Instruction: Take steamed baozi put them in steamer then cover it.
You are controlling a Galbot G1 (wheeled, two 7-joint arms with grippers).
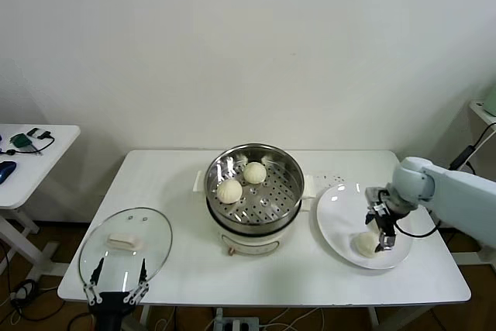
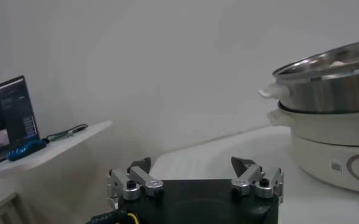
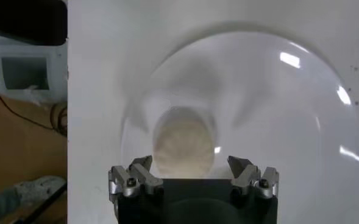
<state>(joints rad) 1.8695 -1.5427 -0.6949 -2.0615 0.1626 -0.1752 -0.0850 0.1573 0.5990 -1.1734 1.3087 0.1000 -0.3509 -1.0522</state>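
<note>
- Right gripper (image 1: 383, 236) of mine hangs over the white plate (image 1: 335, 215), jaws spread wide and holding nothing.
- One baozi (image 3: 183, 146) lies on that plate, just ahead of my fingertips and between their lines.
- It looks soft and light, so I judge a gentle squeeze across its domed sides best.
- Two buns already sit in the steamer (image 1: 291, 172); my left gripper (image 1: 116, 288) idles, open, near the cover (image 1: 151, 230).

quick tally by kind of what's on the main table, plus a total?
Baozi: 3. Two in the steamer, at and, one on the plate at, under the open right gripper.
Steamer: 1
Cover: 1, lying flat by the open left gripper.
Plate: 1
Total: 6
</note>
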